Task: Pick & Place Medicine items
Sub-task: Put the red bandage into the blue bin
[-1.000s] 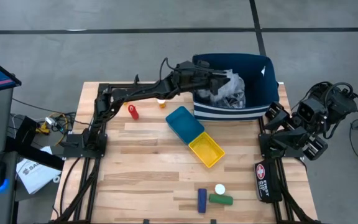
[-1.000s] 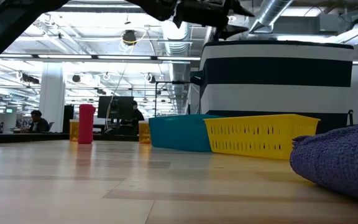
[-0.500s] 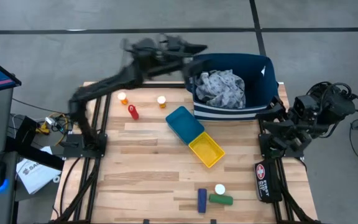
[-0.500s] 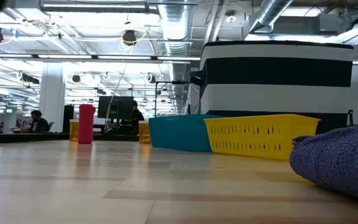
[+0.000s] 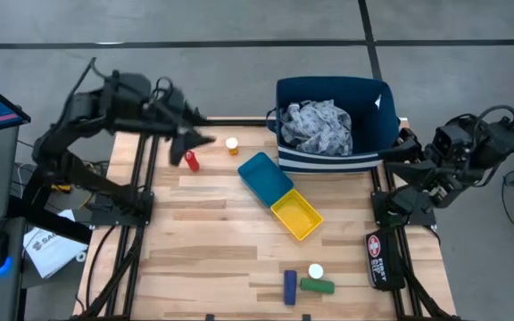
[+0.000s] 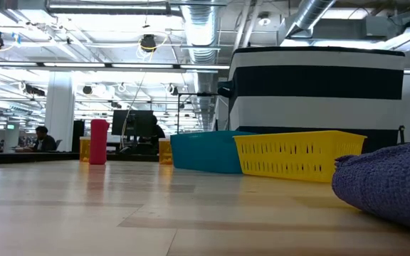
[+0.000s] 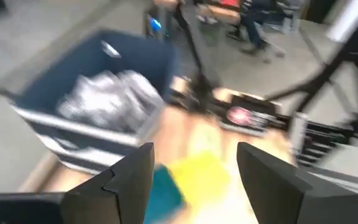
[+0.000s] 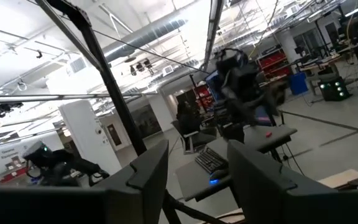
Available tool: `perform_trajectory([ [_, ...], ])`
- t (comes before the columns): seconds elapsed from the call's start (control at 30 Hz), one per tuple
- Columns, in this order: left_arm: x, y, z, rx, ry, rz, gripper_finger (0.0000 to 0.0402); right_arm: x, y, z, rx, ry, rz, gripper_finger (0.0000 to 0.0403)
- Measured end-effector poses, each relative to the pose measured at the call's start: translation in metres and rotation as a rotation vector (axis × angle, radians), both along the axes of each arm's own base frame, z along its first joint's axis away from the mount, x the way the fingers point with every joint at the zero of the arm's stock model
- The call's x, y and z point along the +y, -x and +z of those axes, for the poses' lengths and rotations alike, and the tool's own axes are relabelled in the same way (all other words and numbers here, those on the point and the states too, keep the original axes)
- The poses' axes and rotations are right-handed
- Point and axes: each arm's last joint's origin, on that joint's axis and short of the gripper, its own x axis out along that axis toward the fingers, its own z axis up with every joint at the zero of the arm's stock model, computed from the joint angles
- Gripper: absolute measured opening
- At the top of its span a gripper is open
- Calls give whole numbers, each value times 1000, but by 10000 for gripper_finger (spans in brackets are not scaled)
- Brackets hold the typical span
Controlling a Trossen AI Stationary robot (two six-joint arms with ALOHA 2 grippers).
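While the slim red plastic bottle (image 5: pixel 191 160) stood upright on the pale planked wooden table (image 5: pixel 212 241) beside a white-capped orange pill bottle (image 5: pixel 232 144), the left gripper (image 5: pixel 196 141) hung high above them, fingers parted and empty. The right gripper (image 5: pixel 402 153) waited near the navy striped fabric basket (image 5: pixel 328 156); its jaws were partly open.

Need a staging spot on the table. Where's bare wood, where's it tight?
Bare wood: the near-left stretch, bordered by the red bottle, the joined blue tray and yellow tray, and the small blue rolled cloth. Tight: the far edge, where the left gripper hangs high above the orange pill bottle, and the near cluster around the green bottle.
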Motion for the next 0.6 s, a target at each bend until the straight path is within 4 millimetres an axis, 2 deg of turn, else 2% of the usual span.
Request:
perform_trajectory([
  [0.13,-22,8,-8,99,133,-44,227,0,0,0,-1,-4,0,162],
  [0.3,-43,15,-26,307,239,-19,224,0,0,3,-24,-32,0,162],
  [0.43,-56,22,-44,516,194,87,221,0,0,4,-36,-43,-1,162],
  [0.53,-66,23,-50,493,182,97,220,0,0,5,-37,-41,-2,162],
  [0.6,-70,26,-59,537,193,124,220,0,0,5,-41,-46,-2,162],
])
